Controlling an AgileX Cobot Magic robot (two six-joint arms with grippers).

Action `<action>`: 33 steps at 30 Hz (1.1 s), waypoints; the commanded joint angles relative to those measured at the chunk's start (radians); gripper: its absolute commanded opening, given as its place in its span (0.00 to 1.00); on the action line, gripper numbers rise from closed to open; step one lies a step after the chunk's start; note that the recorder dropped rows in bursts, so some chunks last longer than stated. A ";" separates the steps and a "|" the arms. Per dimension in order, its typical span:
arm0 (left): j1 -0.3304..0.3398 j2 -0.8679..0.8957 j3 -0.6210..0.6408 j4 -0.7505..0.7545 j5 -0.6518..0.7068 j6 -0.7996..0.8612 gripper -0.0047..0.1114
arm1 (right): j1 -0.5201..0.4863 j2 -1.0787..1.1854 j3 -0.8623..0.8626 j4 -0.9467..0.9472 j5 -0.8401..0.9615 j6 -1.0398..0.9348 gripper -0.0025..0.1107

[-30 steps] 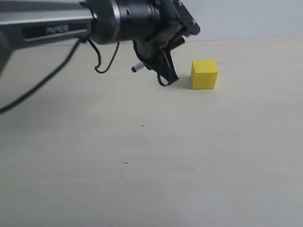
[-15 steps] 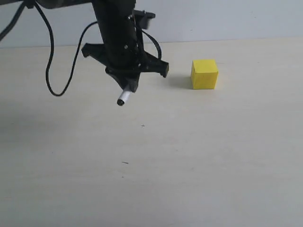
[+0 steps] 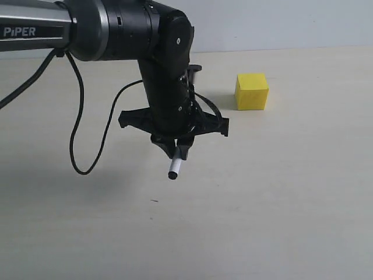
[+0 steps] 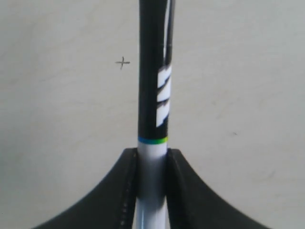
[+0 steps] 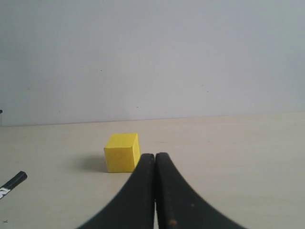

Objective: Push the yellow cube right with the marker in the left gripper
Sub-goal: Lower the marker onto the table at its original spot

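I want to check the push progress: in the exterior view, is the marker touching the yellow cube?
No, the marker hangs clearly apart from the yellow cube, with bare table between them.

The arm (image 3: 35,29) says "PiPER" in white. The marker (image 4: 153,95) has white letters, too blurry to read.

1. The left gripper (image 3: 178,150) points down over the table (image 3: 280,210), left of centre, on a black and grey arm (image 3: 116,29) marked "PiPER".
2. Its fingers are closed around the marker (image 3: 173,168), whose white end sticks out below with a small black tip.
3. The yellow cube (image 3: 252,92) sits farther back and to the right, well apart from that tip.
4. A black cable (image 3: 76,134) loops down to the left of the gripper.
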State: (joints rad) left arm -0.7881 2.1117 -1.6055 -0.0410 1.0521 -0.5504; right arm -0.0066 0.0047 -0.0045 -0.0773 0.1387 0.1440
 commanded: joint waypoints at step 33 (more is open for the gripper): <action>0.042 0.094 0.084 0.064 -0.243 -0.208 0.04 | -0.001 -0.005 0.004 -0.002 -0.005 -0.003 0.02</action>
State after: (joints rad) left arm -0.7485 2.1982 -1.5265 0.0283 0.7951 -0.7486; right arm -0.0066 0.0047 -0.0045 -0.0773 0.1387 0.1440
